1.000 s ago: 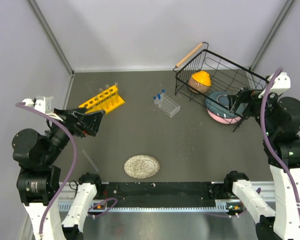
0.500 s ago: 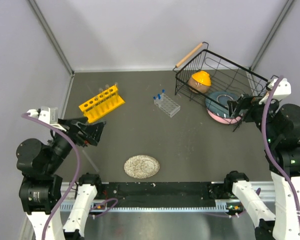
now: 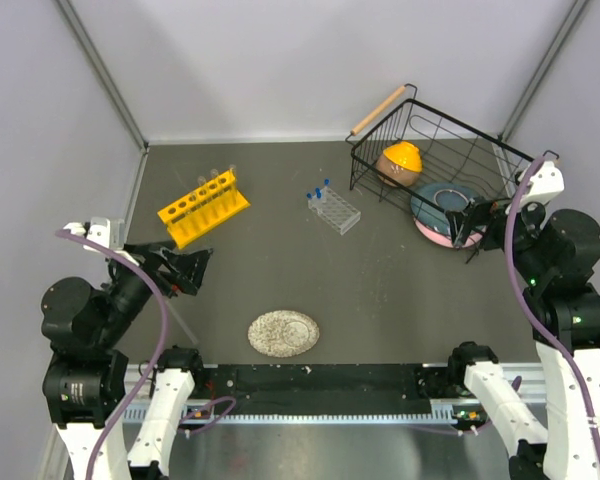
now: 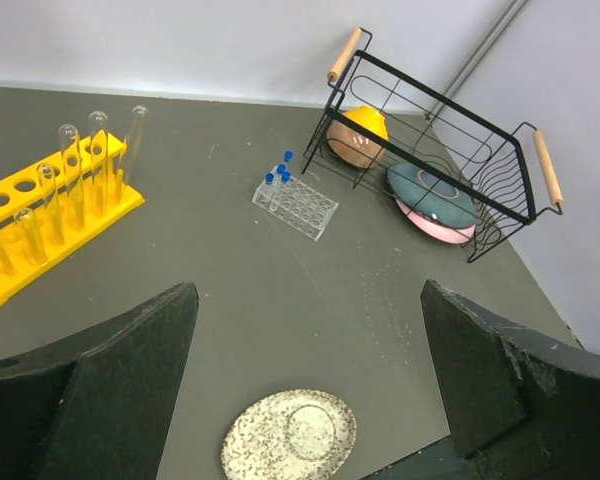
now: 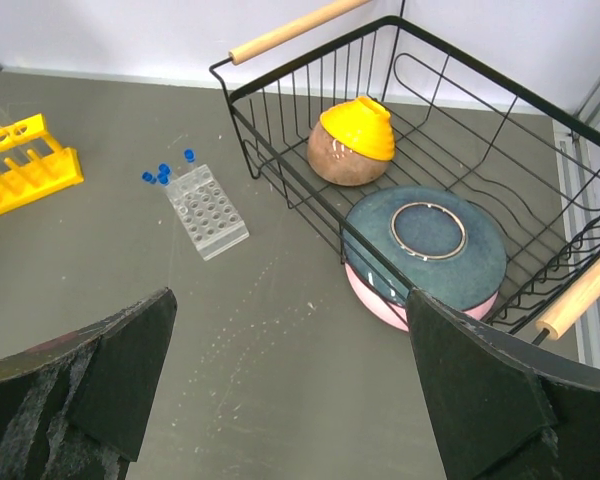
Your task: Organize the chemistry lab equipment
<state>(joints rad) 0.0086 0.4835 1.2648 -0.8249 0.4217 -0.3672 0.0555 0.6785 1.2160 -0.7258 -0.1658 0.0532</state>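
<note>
Yellow rack [image 4: 75,222] holds maybe five tubes [image 4: 98,150]; clear rack [image 4: 302,205], vials [image 4: 278,178].

Each arm is a chain of fat black cylindrical joint housings and glossy white links. The left arm [image 3: 70,310] stands at eight o'clock of the top view, the right arm [image 3: 572,285] at four. A left purple cable [image 3: 162,325] and a right purple cable [image 3: 510,225] loop along them (each ends at a small white block near the wrist). The left gripper [image 3: 198,268] and right gripper [image 3: 455,228] are black. Their broad wedge-shaped fingers [image 4: 100,390] look matte, scuffed and flecked pale at the edges.
</note>
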